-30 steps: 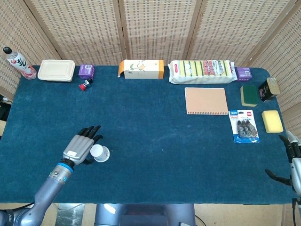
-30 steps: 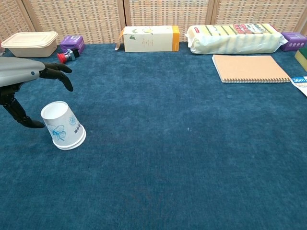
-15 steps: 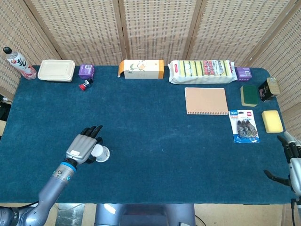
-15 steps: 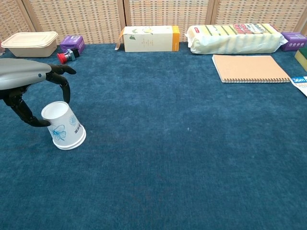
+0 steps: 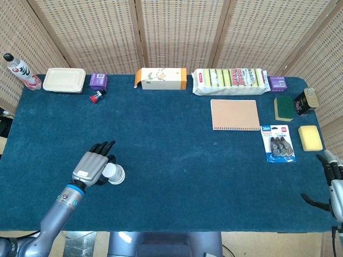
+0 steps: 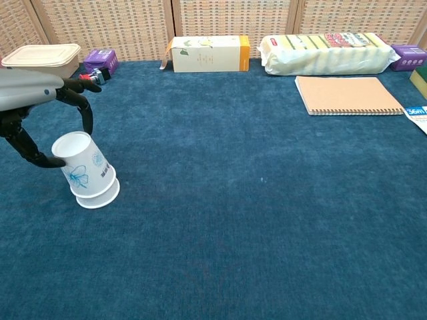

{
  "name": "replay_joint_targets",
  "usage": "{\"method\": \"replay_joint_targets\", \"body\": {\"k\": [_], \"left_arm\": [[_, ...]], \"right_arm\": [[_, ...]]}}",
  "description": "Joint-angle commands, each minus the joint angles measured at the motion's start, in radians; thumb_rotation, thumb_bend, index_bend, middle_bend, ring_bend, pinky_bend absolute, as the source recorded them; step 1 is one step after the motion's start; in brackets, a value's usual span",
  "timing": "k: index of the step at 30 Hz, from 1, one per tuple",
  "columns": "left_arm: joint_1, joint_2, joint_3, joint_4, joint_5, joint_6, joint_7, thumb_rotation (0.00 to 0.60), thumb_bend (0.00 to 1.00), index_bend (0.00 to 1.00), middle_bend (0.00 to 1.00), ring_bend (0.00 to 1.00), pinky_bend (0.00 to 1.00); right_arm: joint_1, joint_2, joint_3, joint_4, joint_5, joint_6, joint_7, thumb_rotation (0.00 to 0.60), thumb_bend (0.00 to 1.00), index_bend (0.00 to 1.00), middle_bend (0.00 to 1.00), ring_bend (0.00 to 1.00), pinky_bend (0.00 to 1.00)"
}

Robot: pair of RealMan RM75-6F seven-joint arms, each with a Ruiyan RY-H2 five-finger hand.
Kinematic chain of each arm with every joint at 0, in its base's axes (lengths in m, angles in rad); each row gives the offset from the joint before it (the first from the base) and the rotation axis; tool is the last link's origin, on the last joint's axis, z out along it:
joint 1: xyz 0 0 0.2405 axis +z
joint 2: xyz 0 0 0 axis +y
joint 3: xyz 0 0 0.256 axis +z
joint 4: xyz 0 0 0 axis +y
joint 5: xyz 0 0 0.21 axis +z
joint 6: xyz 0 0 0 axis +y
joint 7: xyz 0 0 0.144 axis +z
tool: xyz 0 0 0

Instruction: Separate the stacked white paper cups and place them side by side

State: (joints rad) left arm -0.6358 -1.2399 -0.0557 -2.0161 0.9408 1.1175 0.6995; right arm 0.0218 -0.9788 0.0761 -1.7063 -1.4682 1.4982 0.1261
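Two white paper cups with a blue flower print stand upside down, one nested over the other, at the front left of the blue table. My left hand (image 6: 30, 93) (image 5: 92, 167) pinches the upper cup (image 6: 80, 165) between thumb and a curled finger. That cup is tilted and raised partly off the lower cup (image 6: 100, 195), whose rim rests on the cloth. From the head view the cups (image 5: 114, 173) show as one white disc beside the hand. My right hand (image 5: 332, 184) hangs off the front right edge, fingers apart, holding nothing.
Along the back edge stand a bottle (image 5: 19, 70), a lunch box (image 5: 64, 80), a purple box (image 5: 98, 80), a juice carton (image 5: 161, 78) and a sponge pack (image 5: 230, 81). A notebook (image 5: 235, 114), a correction tape pack (image 5: 277, 143) and sponges (image 5: 310, 137) lie at the right.
My left hand closed its thumb and finger around the upper cup, then lifted and tilted it partly off the lower one. The right hand barely moved.
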Motion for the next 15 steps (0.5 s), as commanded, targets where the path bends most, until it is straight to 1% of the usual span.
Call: {"method": "replay_joint_targets", "body": {"k": [1, 7, 10, 15], "left_arm": [[0.008, 0.03, -0.001, -0.031, 0.026, 0.016, -0.021, 0.6, 0.22, 0.4, 0.0, 0.0, 0.09], [0.039, 0.119, 0.002, -0.105, 0.109, 0.049, -0.087, 0.6, 0.22, 0.4, 0.0, 0.0, 0.09], [0.055, 0.175, 0.005, -0.124, 0.159, 0.065, -0.116, 0.6, 0.22, 0.4, 0.0, 0.0, 0.09], [0.083, 0.255, 0.002, -0.139, 0.204, 0.078, -0.195, 0.6, 0.22, 0.4, 0.0, 0.0, 0.09]], "right_arm": [[0.0, 0.0, 0.0, -0.001, 0.0, 0.0, -0.002, 0.6, 0.18, 0.02, 0.0, 0.0, 0.0], [0.0, 0.001, 0.0, -0.006, 0.0, 0.0, -0.001, 0.6, 0.18, 0.02, 0.0, 0.0, 0.0], [0.0, 0.001, -0.001, -0.004, 0.0, 0.0, -0.001, 0.6, 0.18, 0.02, 0.0, 0.0, 0.0], [0.001, 0.001, 0.0, -0.01, 0.0, -0.002, -0.006, 0.6, 0.18, 0.02, 0.0, 0.0, 0.0]]}}
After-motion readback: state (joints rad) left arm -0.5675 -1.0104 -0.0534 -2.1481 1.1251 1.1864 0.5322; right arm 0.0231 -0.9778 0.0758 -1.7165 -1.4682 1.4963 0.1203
